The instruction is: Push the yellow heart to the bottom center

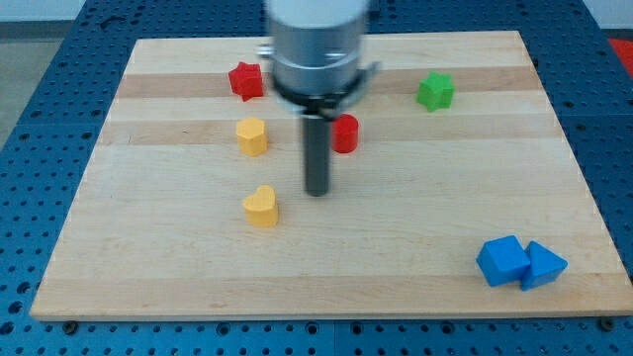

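The yellow heart lies on the wooden board, left of centre. My tip stands just to the heart's right and slightly above it in the view, a short gap apart. A second yellow block, hexagon-like, sits higher up, left of the rod. A red round block is partly hidden behind the rod.
A red star block lies at the view's top left. A green star block lies at the top right. Two blue blocks, a cube and a triangular one, touch at the bottom right.
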### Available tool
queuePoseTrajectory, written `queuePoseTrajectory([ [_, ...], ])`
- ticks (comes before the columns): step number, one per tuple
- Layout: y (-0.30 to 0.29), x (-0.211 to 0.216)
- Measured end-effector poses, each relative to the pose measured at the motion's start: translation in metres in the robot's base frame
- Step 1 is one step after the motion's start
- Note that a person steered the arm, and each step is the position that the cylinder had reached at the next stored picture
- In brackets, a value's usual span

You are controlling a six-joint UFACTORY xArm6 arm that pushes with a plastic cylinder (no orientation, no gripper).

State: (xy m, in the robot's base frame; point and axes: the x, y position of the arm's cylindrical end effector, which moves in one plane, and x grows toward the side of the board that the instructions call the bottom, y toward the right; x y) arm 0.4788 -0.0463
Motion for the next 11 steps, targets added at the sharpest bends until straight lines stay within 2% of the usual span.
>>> queuePoseTrajectory([
  [1,-0.049,-0.003],
  [4,-0.076,0.003],
  [5,-0.076,0.023],
  [8,0.001,0.027],
  [11,0.015,0.081],
])
